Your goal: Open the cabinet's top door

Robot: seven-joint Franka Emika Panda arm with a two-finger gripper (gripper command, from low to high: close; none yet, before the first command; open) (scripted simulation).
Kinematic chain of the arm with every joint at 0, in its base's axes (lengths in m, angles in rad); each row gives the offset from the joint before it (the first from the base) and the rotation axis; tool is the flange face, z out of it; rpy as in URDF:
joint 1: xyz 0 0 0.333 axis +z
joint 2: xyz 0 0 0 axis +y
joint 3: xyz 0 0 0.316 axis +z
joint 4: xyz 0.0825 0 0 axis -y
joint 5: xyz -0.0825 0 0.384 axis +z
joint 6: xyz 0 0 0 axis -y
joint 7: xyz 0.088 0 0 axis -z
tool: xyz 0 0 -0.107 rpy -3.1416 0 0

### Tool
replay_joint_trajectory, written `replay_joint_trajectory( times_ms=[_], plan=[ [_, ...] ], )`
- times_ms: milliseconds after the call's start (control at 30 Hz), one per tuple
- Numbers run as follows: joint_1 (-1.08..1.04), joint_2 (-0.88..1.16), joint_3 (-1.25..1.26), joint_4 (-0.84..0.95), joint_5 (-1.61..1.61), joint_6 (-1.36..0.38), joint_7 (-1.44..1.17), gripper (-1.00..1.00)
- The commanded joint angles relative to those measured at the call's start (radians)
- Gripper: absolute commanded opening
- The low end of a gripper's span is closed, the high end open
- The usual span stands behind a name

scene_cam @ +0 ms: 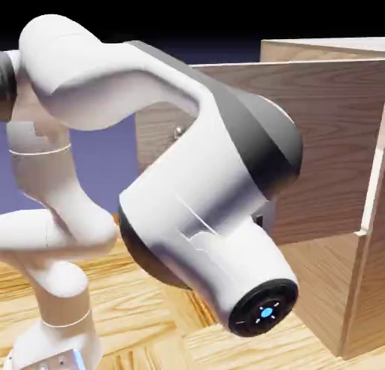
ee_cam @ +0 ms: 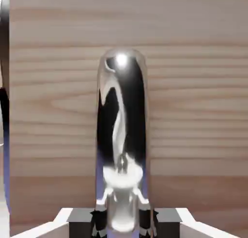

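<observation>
The light-brown wood-grain cabinet point(scene_cam: 323, 286) stands at the exterior view's right. Its top door point(scene_cam: 331, 135) is swung out from the cabinet body, and its panel reaches left behind my arm. A small bit of the silver handle point(scene_cam: 178, 133) shows near the door's left edge. My hand is hidden behind my own forearm there. In the hand view the curved silver handle point(ee_cam: 121, 126) rises large against the door's wood point(ee_cam: 193, 111), and my gripper point(ee_cam: 122, 225) is shut on its lower end, with dark fingertips point(ee_cam: 99, 223) pressed against each side.
My white arm's bulky elbow and forearm point(scene_cam: 210, 203) fill the middle of the exterior view and hide the lower panel. The arm's base stands at the lower left on the light wooden table point(scene_cam: 143, 301). The cabinet's side wall point(scene_cam: 372, 271) runs down the right edge.
</observation>
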Motion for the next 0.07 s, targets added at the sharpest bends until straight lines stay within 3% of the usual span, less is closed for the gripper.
replay_joint_trajectory(
  times_ms=[0, 33],
  plan=[
    [0.006, 0.035, 0.007, 0.037, -0.011, -0.006, 0.010, -1.00],
    [0.006, 0.036, 0.007, 0.038, -0.011, -0.006, 0.011, -1.00]
  ],
)
